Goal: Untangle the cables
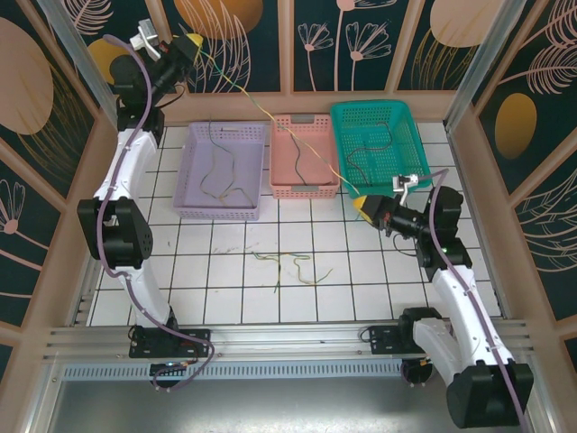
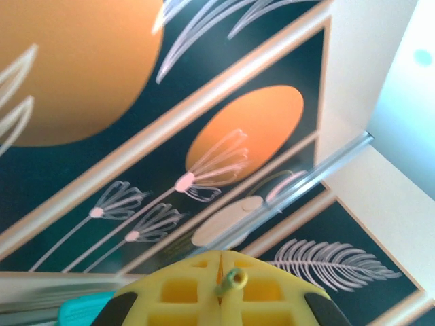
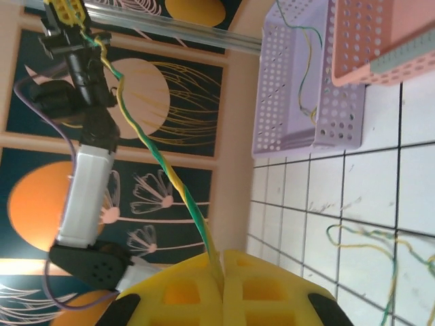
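Observation:
A twisted yellow-and-green cable point(image 1: 270, 117) is stretched taut in the air between my two grippers, passing over the pink basket point(image 1: 305, 185). My left gripper point(image 1: 189, 42) is raised at the back left and shut on one end; the cable's tip point(image 2: 235, 278) pokes out between its yellow fingers point(image 2: 183, 285). My right gripper point(image 1: 365, 206) is shut on the other end in front of the teal basket point(image 1: 347, 113). In the right wrist view the twisted cable point(image 3: 163, 170) rises from my right gripper point(image 3: 221, 261) to the left gripper point(image 3: 64, 10). More thin cables point(image 1: 290, 266) lie loose on the tiles.
A lilac basket point(image 1: 194, 212) at the left holds a few thin cables point(image 1: 221, 171). The teal basket holds a dark cable point(image 1: 370, 149). Patterned walls close in the back and sides. The lilac basket point(image 3: 299, 102) and loose cables point(image 3: 367, 238) also appear in the right wrist view.

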Controlling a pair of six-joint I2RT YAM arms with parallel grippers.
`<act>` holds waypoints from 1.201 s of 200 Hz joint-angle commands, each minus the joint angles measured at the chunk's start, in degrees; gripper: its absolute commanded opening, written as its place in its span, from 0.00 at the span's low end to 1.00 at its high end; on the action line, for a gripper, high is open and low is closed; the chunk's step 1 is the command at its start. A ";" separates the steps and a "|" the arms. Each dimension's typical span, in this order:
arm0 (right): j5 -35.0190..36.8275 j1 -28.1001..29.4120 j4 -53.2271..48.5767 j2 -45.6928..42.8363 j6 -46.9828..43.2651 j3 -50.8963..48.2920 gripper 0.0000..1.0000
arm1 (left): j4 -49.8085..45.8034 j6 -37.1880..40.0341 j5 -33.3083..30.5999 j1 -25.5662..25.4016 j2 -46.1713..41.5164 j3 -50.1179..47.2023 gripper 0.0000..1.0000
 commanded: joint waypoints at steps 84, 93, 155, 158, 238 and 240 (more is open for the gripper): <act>-7.72 -8.08 -7.67 -5.02 15.17 -9.44 0.00 | 24.36 -8.88 -9.97 5.42 0.95 0.54 0.00; -8.01 -8.42 -6.51 -5.39 16.61 -10.25 0.00 | 25.63 -9.44 -9.87 5.44 0.86 0.19 0.00; -4.00 -8.81 -14.06 -3.95 6.66 -3.58 0.00 | 21.78 -8.72 -6.66 5.38 -0.34 -1.39 0.00; -3.85 -8.79 -14.27 -3.68 6.05 -2.92 0.00 | 20.93 -8.36 -6.67 5.40 -0.84 -1.98 0.00; 1.97 -8.78 -12.90 2.38 -0.70 11.97 0.00 | 14.03 -8.63 -8.06 4.84 -7.46 -15.06 0.10; 2.09 -8.67 -12.53 2.74 -0.91 12.52 0.00 | 13.03 -8.42 -7.90 4.69 -7.66 -15.11 0.11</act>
